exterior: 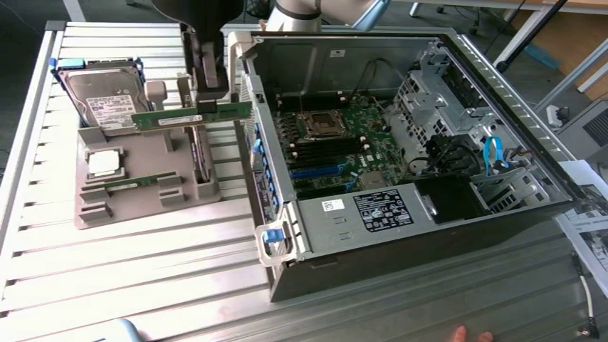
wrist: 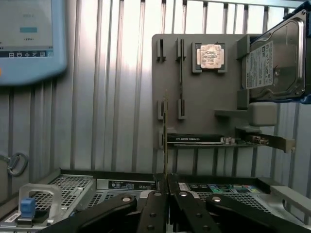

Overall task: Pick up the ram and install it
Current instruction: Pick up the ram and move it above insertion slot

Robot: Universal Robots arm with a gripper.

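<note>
The ram (exterior: 171, 119) is a narrow green strip, held level in the air above the grey parts holder (exterior: 142, 196), just outside the open computer case (exterior: 399, 142) on the exterior view's left. My gripper (exterior: 207, 107) comes down from above and is shut on the ram's upper edge near its middle. In the wrist view the ram (wrist: 165, 131) shows edge-on as a thin line rising from between the black fingers (wrist: 154, 206) of the gripper (wrist: 167, 191). The motherboard (exterior: 332, 142) with its dark memory slots lies inside the case.
The holder carries a hard drive (exterior: 105, 96), a silver processor (exterior: 102, 162), another green strip (exterior: 128, 184) and a dark expansion card (wrist: 194, 139). A blue-rimmed screen (wrist: 29, 43) lies on the slatted table. A person's fingertips (exterior: 470, 333) rest near the table's front edge.
</note>
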